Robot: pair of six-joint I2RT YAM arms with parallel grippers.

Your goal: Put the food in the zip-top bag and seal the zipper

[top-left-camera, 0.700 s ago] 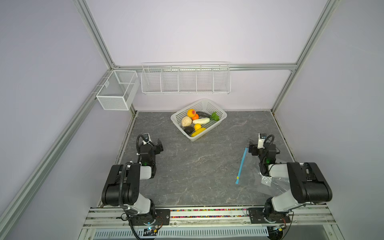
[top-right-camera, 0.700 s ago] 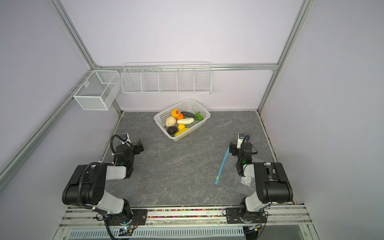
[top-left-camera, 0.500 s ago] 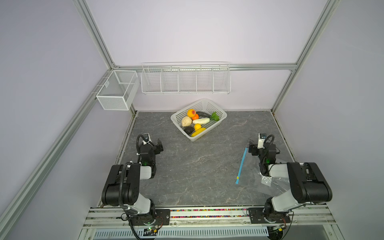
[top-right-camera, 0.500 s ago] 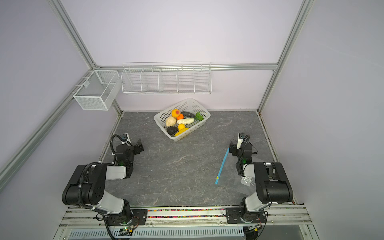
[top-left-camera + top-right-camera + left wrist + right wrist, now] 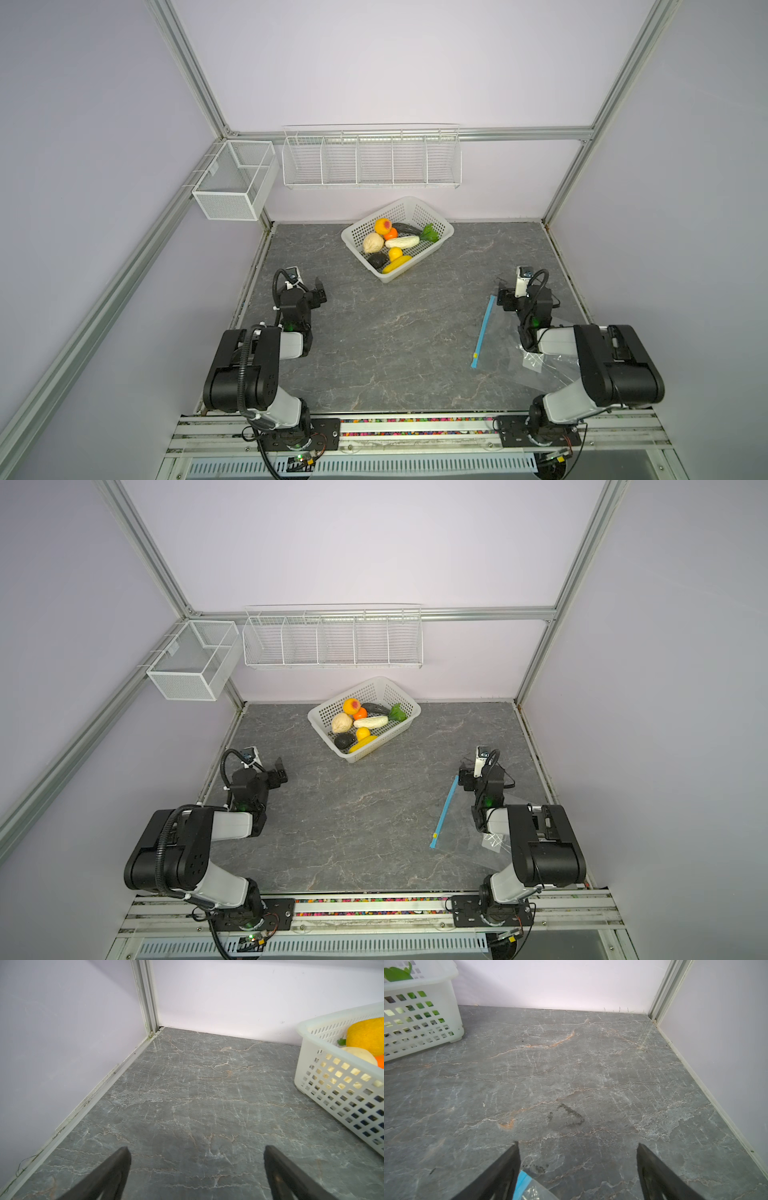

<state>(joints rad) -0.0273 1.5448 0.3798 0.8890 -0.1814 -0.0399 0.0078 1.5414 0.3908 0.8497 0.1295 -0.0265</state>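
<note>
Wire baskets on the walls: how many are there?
2. A small mesh basket hangs on the left wall's rail; a long divided rack hangs on the back wall. None seems hidden.

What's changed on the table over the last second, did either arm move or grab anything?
Nothing visibly changed. The left gripper and right gripper stay open and empty, the food is all still in the white basket, and the zip-top bag lies flat where it was.

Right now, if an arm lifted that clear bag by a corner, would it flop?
Probably: the zip-top bag looks thin, crinkled and flat. Its zipper runs straight, so that edge is likely stiffer. It looks empty, so likely light and prone to sliding.
</note>
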